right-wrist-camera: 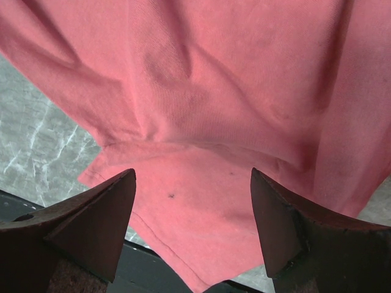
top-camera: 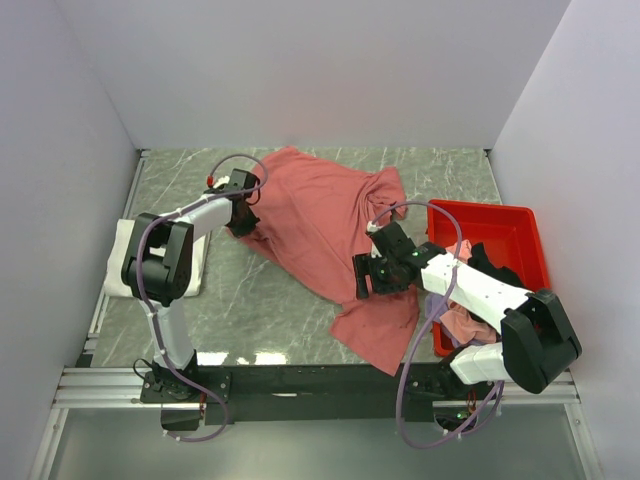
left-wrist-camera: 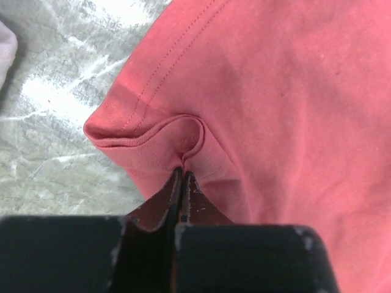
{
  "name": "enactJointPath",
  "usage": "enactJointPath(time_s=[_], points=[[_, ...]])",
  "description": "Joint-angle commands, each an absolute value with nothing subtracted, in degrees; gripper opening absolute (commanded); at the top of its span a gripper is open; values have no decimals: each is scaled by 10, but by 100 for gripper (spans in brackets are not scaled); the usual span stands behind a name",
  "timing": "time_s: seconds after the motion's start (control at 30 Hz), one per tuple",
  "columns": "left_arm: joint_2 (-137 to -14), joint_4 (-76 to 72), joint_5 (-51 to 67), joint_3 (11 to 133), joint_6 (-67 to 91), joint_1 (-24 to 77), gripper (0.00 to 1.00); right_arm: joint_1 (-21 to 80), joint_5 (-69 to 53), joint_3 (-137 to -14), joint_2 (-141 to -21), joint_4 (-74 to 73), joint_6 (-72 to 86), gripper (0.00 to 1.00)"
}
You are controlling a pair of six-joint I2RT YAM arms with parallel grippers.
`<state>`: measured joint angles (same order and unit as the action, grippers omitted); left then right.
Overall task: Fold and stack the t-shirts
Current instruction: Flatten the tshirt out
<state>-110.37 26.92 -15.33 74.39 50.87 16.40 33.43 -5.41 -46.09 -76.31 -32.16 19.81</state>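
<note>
At 9 o'clock on the marble bench (top-camera: 260, 300), a white tee (top-camera: 116, 255) lies folded beneath the left arm. Just right of it, toward 10 o'clock, the left end effector (top-camera: 243, 212) is pinched fully together on the edge of the dusty red tee (top-camera: 320, 215). The left wrist view shows its two fingers (left-wrist-camera: 153, 213) pressed against each other with a curl of stitched hem caught at their tips.

The red tee lies rumpled across the middle of the bench, running from 11 o'clock down to 5 o'clock, where its lowest corner reaches the bench's near edge.

Over that lower part, at about 4 o'clock, hovers the right end effector (top-camera: 365, 277). Its fingers (right-wrist-camera: 98, 213) are spread wide and grip nothing; the red cloth shows in the gap between them.

At 3 o'clock sits a bright red plastic tray (top-camera: 480, 207), with a black tee (top-camera: 490, 262) and a light pink tee (top-camera: 462, 320) bunched inside. The right arm crosses over it.
</note>
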Motion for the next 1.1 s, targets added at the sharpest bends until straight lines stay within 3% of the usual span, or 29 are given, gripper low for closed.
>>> enactJointPath(time_s=[0.0,0.73,0.9,1.07], points=[[-1081,269,-158,767,508,162,1,330,-46,-459,-768,-311,196,82],[-805,388,-155,496,549,162,1,331,-65,-425,-790,-305,221,81],[-780,421,-166,450,569,162,12,330,-57,-421,-795,-310,228,81],[-750,445,-157,418,600,162,8,330,-54,-417,-804,-315,238,81]])
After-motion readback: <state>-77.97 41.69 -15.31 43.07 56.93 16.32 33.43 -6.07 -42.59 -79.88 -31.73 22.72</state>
